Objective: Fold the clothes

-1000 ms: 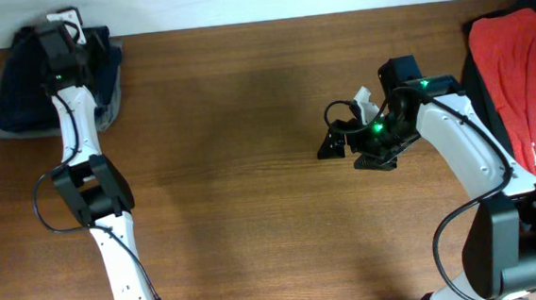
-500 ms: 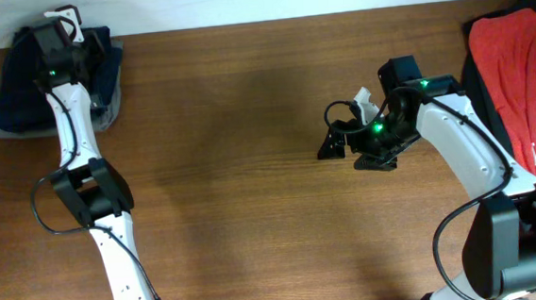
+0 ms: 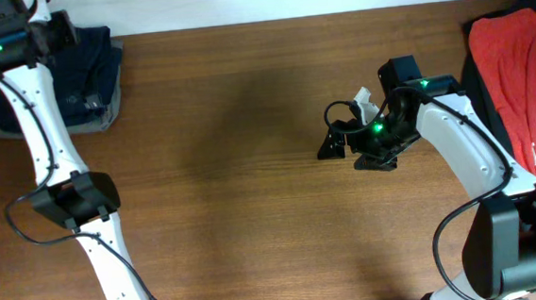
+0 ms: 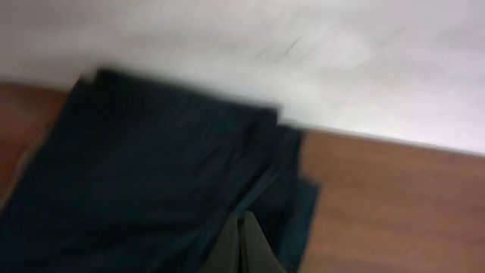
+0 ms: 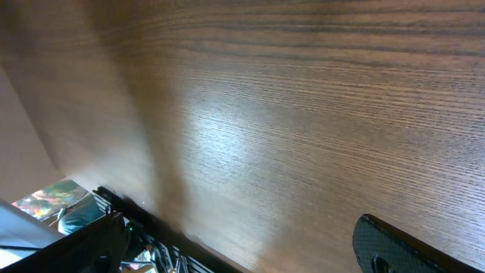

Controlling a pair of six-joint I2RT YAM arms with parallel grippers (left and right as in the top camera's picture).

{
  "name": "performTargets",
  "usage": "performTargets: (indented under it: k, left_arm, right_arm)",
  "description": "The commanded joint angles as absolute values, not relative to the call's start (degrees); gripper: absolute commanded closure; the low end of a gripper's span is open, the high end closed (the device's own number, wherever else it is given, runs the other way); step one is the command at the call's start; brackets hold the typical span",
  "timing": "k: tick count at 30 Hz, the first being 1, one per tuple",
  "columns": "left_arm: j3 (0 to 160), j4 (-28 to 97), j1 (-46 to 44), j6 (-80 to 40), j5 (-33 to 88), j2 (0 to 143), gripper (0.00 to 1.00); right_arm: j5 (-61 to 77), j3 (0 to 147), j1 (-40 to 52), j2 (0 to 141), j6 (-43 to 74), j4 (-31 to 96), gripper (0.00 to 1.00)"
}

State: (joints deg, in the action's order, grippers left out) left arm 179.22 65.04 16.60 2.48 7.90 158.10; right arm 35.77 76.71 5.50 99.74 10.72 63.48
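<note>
The clothes, a pair of dark navy shorts (image 3: pixel 74 78), lie folded in a pile at the far left corner of the table against the wall. My left gripper (image 3: pixel 52 37) hovers over the pile's back edge. In the left wrist view, which is blurred, its fingertips (image 4: pixel 242 239) are pressed together above the navy cloth (image 4: pixel 136 174) with nothing seen between them. My right gripper (image 3: pixel 338 137) stands open above bare wood right of the table's middle, far from the shorts. Both of its black fingers (image 5: pixel 413 246) show in the right wrist view, over the empty tabletop.
A grey cloth (image 3: pixel 107 117) peeks out under the navy pile. A red T-shirt with white lettering (image 3: pixel 528 75) lies on dark fabric (image 3: pixel 478 74) at the right edge. A white wall (image 4: pixel 303 53) runs along the table's back. Brown wood (image 3: pixel 232 171) lies between the arms.
The left arm has swung up and to the left, off the top of the navy pile toward the back corner. The right arm has stayed still.
</note>
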Motion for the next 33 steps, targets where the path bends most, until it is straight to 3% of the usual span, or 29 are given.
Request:
performTargets:
  k: [1, 15, 28, 33]
  left_arm:
    - [176.0, 67.8, 18.3, 3.9, 4.1, 160.0, 1.00]
    - [156.2, 66.6, 19.3, 4.0, 4.3, 161.4, 1.00]
    - [159.3, 70.0, 19.3, 4.0, 6.6, 151.0, 1.00]
    - [159.3, 71.3, 19.3, 3.9, 6.7, 144.3, 0.97]
  right_arm:
    - [35.5, 76.8, 5.6, 99.8, 11.0, 63.4, 0.01]
    - [36.0, 76.8, 5.6, 99.8, 11.0, 62.7, 0.01]
    - [36.2, 76.8, 5.6, 99.8, 11.0, 62.6, 0.01]
    - [45.4, 77.0, 5.6, 99.8, 10.8, 60.3, 0.01]
